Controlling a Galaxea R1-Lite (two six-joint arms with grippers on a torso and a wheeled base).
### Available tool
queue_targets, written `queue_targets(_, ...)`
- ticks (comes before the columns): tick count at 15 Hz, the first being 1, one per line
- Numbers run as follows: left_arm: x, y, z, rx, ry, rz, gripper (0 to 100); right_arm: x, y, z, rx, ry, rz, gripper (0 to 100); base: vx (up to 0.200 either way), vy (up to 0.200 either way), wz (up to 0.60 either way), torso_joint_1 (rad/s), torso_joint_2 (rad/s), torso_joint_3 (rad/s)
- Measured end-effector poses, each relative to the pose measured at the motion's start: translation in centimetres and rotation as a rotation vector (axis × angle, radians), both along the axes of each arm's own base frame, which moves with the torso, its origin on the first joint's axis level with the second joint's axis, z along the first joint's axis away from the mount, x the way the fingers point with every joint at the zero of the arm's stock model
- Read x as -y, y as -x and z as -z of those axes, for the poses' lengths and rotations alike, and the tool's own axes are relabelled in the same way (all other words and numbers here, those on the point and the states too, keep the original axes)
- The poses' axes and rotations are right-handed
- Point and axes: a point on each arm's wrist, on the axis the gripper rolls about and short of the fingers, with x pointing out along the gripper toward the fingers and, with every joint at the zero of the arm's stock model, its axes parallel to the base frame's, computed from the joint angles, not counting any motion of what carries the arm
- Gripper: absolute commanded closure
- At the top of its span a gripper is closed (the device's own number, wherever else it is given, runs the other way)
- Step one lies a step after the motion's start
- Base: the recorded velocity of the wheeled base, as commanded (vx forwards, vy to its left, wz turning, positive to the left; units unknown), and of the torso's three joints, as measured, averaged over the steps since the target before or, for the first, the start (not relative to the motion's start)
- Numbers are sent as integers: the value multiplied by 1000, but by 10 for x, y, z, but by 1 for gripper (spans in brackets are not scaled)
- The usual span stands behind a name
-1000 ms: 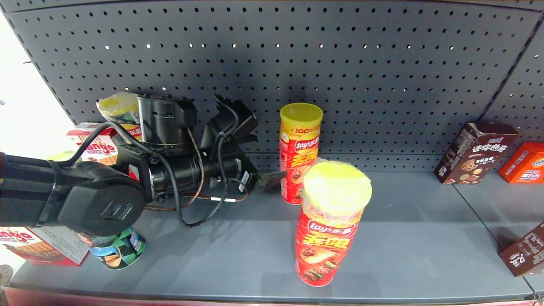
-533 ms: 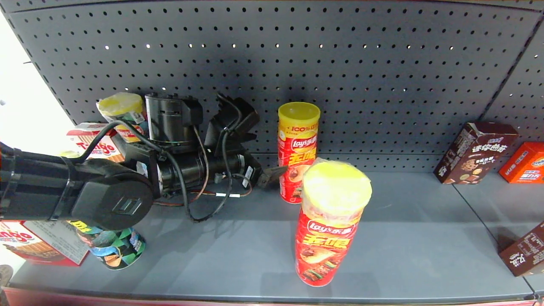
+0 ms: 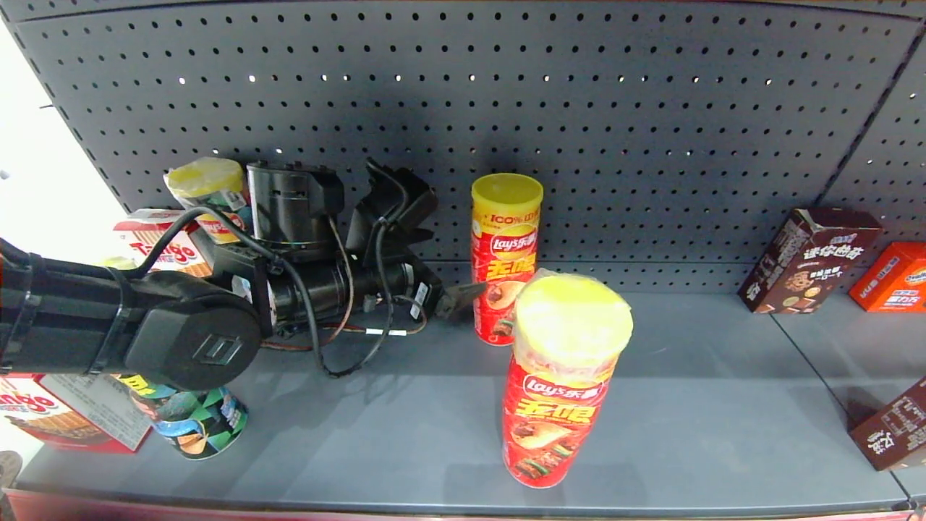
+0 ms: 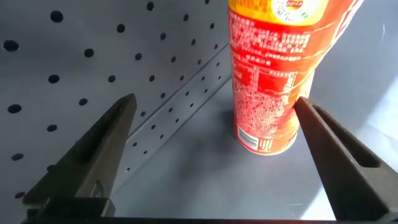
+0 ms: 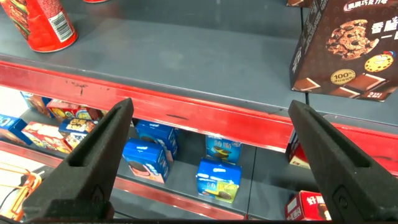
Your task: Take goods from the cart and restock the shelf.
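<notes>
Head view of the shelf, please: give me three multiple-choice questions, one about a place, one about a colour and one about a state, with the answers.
1. Where is the left gripper?
A) beside the rear chip can, near the pegboard
B) over a brown box
C) down on a lower shelf

2. What colour are the lids of the rear chip can and the front chip can?
A) blue
B) yellow
C) black

3. How is the left gripper?
A) shut on a can
B) shut on a box
C) open, holding nothing

Answers:
1 A: in the head view it sits at the rear chip can's side, close to the pegboard.
2 B: both lids show yellow from above.
3 C: the left wrist view shows its fingers spread wide, not closed on the can.
</notes>
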Motion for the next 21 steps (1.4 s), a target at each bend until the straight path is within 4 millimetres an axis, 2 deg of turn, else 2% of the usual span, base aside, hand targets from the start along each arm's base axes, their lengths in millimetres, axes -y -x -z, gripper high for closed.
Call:
queue_targets(11,-5,5,3,-36,43,-64,0,0,0,0,0,0,-1,0,0,0,0,0,0,0)
queue_targets(16,-8,17,-1,-92,106,15,0,0,0,0,0,0,0,0,0,0,0,0,0,0)
queue_targets(21,-13,25,-1,-94,97,-16,0,0,0,0,0,0,0,0,0,0,0,0,0,0)
